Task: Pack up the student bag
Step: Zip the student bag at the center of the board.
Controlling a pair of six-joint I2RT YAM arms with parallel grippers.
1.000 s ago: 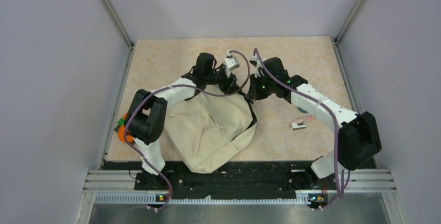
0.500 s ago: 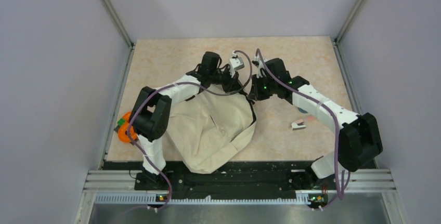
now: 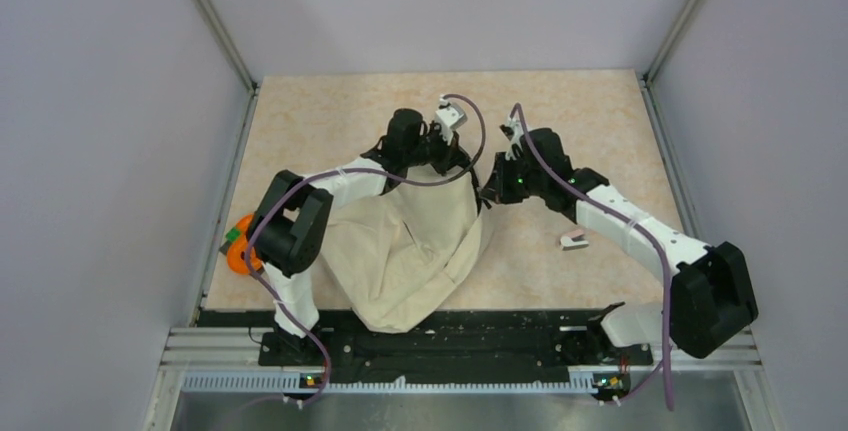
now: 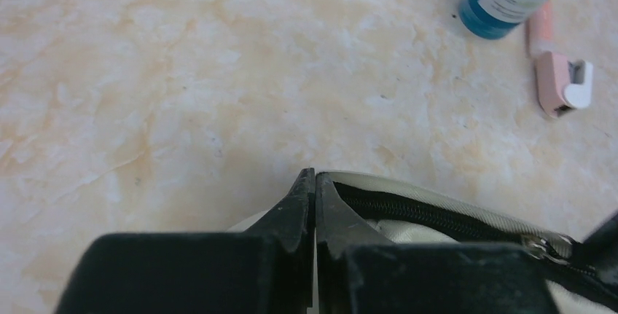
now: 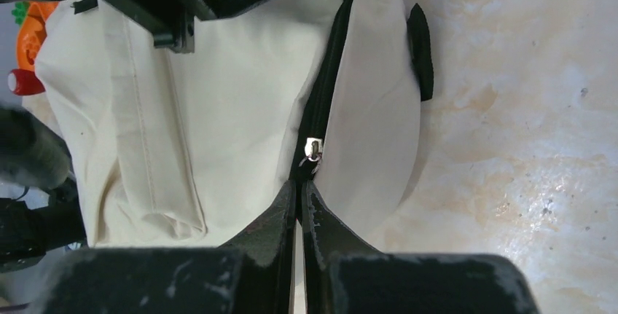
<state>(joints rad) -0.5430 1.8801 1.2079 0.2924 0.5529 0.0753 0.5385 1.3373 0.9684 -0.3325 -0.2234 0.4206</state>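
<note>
Stands the left arm [image 3: 345,177] up from its base, folded hard at the elbow out to the left, forearm running right and away toward the middle. Ends it in the left gripper [image 4: 314,177], jaws pressed flat together, tips touching (no gap visible from the wrist view). Lays the right arm [image 3: 622,223] lower and longer, elbow far out to the right, forearm slanting left and away. Ends it in the right gripper [image 5: 299,185], jaws closed to a hairline slit. Sets both wrists near each other at the middle, apart, tips angled inward.
</note>
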